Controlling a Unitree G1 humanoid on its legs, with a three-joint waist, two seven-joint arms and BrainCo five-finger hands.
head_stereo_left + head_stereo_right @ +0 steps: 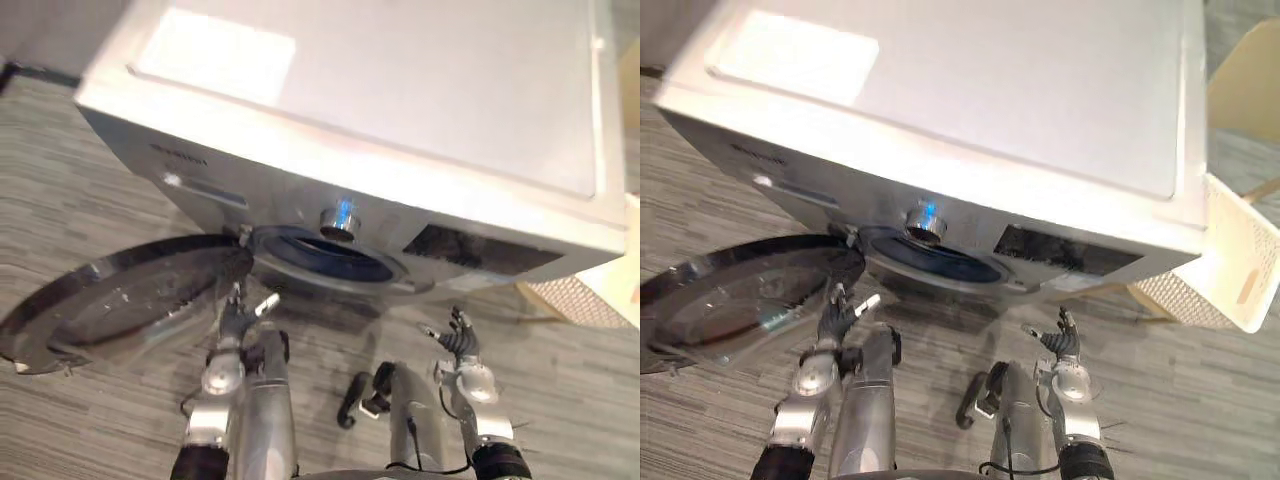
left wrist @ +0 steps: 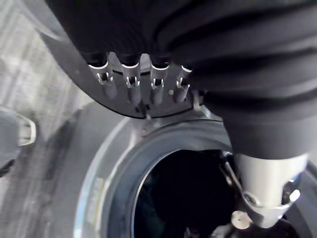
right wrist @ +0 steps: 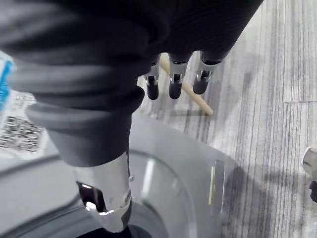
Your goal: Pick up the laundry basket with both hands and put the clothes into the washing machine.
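Nearest to me, down at 7 o'clock, the left hand (image 1: 235,322) is raised in front of the washing machine (image 1: 400,90). Its fingers (image 2: 131,87) lie straight in a row, the thumb stands apart, and it holds nothing. Its fingertips are close to the hinge side of the open door (image 1: 110,300); I cannot tell whether they touch it. At 5 o'clock the right hand (image 1: 458,340) hangs over the grey striped floor (image 1: 80,160), fingers (image 3: 174,82) loosely spread, thumb out, and it too holds nothing.

Just beyond the hands, the round glass door is swung wide out to 9 o'clock of the round drum opening (image 1: 330,255). The inside of the drum is too dark for me to tell what lies in it. A silver knob (image 1: 340,222) sits right above the opening at 12 o'clock, on the machine's front panel.

The laundry basket (image 1: 1230,265), cream with perforated walls, is out at 3 o'clock, just beside the machine's right front corner and well apart from both hands.
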